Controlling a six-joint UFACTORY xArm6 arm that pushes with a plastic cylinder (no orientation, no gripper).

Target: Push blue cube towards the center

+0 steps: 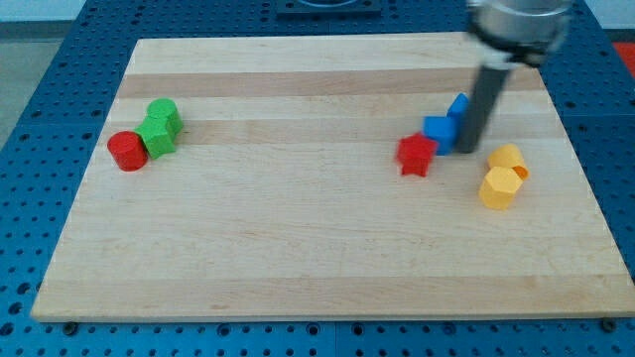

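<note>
The blue cube (438, 131) sits on the wooden board (298, 238) at the view's right, touching a red star-shaped block (416, 155) on its lower left. A second blue block (457, 107) lies just behind it, partly hidden by the rod. My tip (467, 150) stands right against the blue cube's right side, between it and the yellow blocks.
Two yellow blocks, one upper (507, 159) and one lower (499, 187), lie right of my tip. At the view's left a red cylinder (127, 151) touches a green block (160, 127). The board's edges border a blue perforated table.
</note>
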